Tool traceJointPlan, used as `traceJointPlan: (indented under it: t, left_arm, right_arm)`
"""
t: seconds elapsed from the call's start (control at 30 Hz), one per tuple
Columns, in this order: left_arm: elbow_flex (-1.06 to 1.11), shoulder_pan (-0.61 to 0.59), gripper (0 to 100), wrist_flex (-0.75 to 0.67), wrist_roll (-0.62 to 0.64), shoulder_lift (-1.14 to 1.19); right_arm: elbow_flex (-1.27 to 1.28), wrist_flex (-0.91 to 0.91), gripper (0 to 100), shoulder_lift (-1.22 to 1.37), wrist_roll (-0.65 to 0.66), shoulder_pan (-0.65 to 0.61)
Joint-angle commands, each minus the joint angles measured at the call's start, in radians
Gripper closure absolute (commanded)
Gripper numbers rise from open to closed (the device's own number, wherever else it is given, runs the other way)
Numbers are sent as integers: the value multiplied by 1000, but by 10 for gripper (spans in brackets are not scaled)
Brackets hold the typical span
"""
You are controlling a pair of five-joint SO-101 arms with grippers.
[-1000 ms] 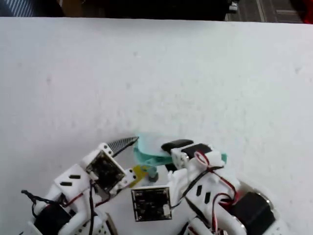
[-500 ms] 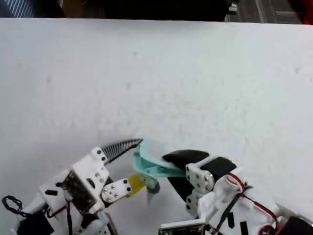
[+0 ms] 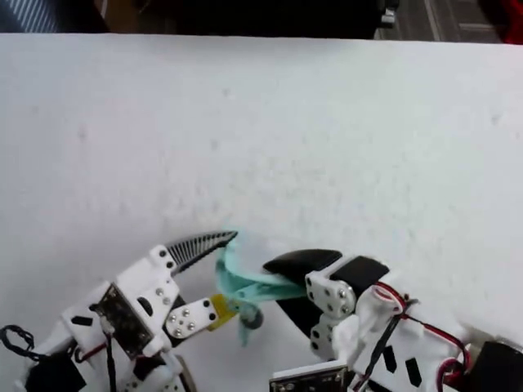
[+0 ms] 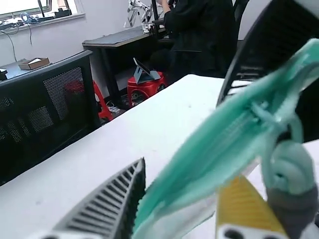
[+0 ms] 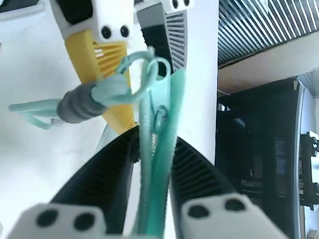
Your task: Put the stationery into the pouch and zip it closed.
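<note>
The pouch (image 3: 253,283) is lifted edge-up off the surface (image 3: 261,122), low in the middle of the high view. Its long axis runs from the right hand (image 3: 276,282) leftward and slightly up to the left hand (image 3: 234,271). The right hand is clamped on it: in the right wrist view its two black fingers (image 5: 99,179) press the teal fabric from both sides. The left hand's fingers are apart, straddling the pouch's other end, with the striped finger (image 3: 200,243) above it and the yellow finger (image 3: 225,309) below. The zip pull (image 3: 251,318), a cord with a grey bead, hangs at that end just beside the yellow finger. The left hand is therefore much the nearer to it. Zipping probably calls for that hand to grip the pouch and the right hand to let go and take the pull. Whether the stationery is inside I cannot tell.
</note>
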Motion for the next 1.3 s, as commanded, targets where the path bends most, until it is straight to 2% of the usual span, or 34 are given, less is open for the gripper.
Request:
traceJointPlan:
  t: [0.0, 0.13, 0.27, 0.33, 0.43, 0.5, 0.67, 0.77, 0.83, 0.9, 0.97, 1.07, 1.17, 1.27]
  left_arm:
    - [-35, 4, 766, -12, 17, 5]
    - [20, 19, 771, -5, 12, 5]
    - [55, 105, 778, -6, 14, 5]
    - [58, 140, 834, -12, 11, 5]
    - [52, 156, 993, -20, 8, 5]
    - [57, 154, 954, -35, 14, 5]
    - [60, 153, 980, -72, 15, 5]
    - [60, 111, 980, -77, 17, 5]
    - [61, 73, 980, -87, 18, 5]
    - [83, 35, 980, -118, 23, 5]
    - [133, -12, 980, -181, 72, 5]
    - [242, -77, 980, -319, 149, 5]
    - [336, -119, 980, -443, 166, 5]
    - [367, -163, 980, -488, 166, 5]
  right_arm:
    - [-69, 16, 982, -12, 41, -116]
    - [-71, 12, 982, -8, 71, -143]
    - [-75, -15, 982, -8, 78, -143]
    - [-75, -30, 982, -8, 77, -143]
    - [-74, -31, 982, -8, 77, -143]
    - [-72, -24, 982, -12, 75, -143]
    - [-69, -19, 981, -10, 74, -142]
    - [-69, -21, 952, -10, -28, -137]
    - [-69, -21, 865, -10, -115, -134]
    - [-69, -28, 762, -10, -186, -88]
    - [-69, -56, 709, -8, -222, -24]
    - [-72, -128, 727, -8, -227, 44]
    - [-75, -266, 768, -10, -244, 168]
    - [-68, -387, 802, -7, -361, 306]
